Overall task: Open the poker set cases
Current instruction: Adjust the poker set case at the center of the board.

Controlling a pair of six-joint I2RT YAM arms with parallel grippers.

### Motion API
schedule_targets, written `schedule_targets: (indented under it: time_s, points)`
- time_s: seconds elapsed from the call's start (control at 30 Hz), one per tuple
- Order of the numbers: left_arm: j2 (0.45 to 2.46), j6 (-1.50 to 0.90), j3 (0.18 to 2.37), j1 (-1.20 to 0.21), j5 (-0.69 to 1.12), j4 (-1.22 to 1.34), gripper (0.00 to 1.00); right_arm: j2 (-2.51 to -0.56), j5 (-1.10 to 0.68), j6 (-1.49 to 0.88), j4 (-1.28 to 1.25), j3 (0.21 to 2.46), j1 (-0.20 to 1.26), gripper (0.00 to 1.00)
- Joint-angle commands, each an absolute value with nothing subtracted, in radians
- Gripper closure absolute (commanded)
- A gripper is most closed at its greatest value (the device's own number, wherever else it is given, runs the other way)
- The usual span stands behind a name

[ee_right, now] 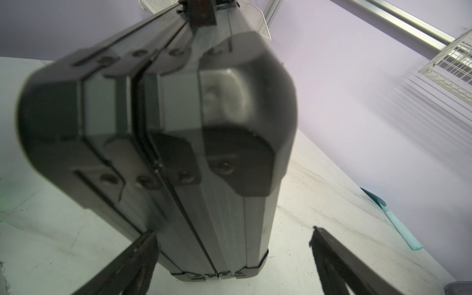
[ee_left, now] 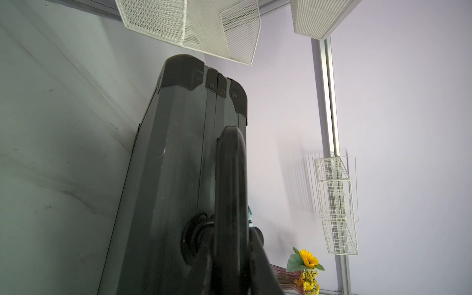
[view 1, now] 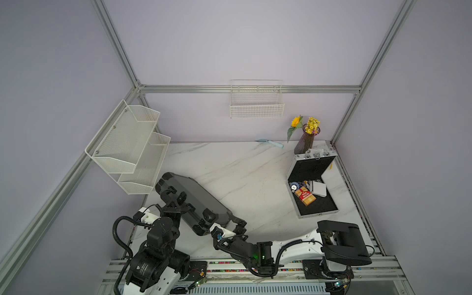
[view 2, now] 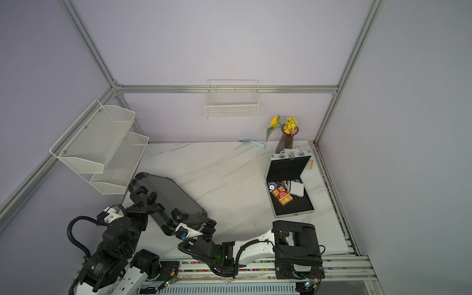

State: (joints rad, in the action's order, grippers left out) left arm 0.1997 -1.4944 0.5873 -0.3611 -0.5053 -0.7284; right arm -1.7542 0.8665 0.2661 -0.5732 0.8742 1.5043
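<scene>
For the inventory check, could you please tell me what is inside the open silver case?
In both top views, the silver case holds a red and yellow box, a white box and a few round chips on black foam. Whatever lies under them is covered.

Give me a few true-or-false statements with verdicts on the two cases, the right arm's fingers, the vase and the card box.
1. The silver case stands open. True.
2. The grey case is open too. False: its two halves are shut together.
3. The right fingers are spread wide at the grey case's near end. True.
4. The vase stands at the table's near edge. False: it stands at the far edge, behind the silver case.
5. The red card box lies inside the silver case. True.
</scene>
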Motion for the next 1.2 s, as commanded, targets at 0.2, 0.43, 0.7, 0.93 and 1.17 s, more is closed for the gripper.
schedule_targets:
  time_s: [0.2,0.43,0.7,0.93,1.17]
  points:
    - [0.228,-1.635,0.521,-0.379,-0.344,-0.999,1.0,-1.763,1.011,0.153,-0.613,0.939,1.438,0.03]
    - [0.293,-1.65,0.464,-0.379,-0.252,-0.878,1.0,-1.708,1.037,0.058,-0.535,0.905,1.383,0.03]
    - [0.425,-1.674,0.404,-0.392,-0.153,-0.652,1.0,-1.54,1.068,0.059,-0.501,0.819,1.364,0.03]
    - [0.699,-1.735,0.403,-0.58,-0.219,-0.308,1.0,-1.377,1.043,0.0,-0.39,0.786,1.34,0.03]
    - [1.187,-1.797,0.588,-0.82,-0.263,0.027,1.0,-1.249,0.919,-0.185,-0.227,0.756,1.311,0.08]
